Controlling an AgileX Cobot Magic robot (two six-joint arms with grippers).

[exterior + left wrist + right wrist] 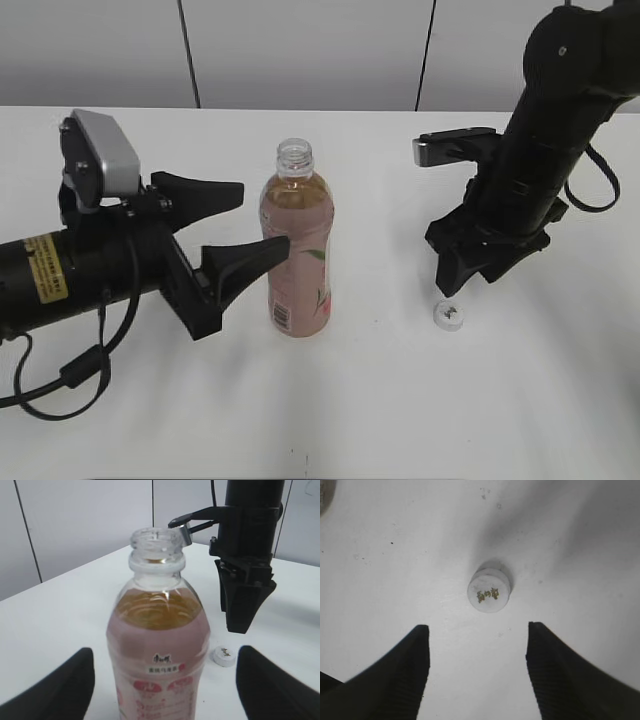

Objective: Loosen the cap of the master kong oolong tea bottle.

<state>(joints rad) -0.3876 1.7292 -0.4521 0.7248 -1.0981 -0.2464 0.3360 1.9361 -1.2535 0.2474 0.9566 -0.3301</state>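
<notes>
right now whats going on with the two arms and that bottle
The cap is already off and lies on the white table, top side up. The right gripper hangs just above it with its jaws open, holding nothing. The master kong oolong tea bottle stands upright with an open neck. The left gripper has open jaws on either side of the bottle, with one fingertip at the bottle's side, not clamping it.

The cap point(489, 591) lies between spread fingers point(410, 670).
</notes>
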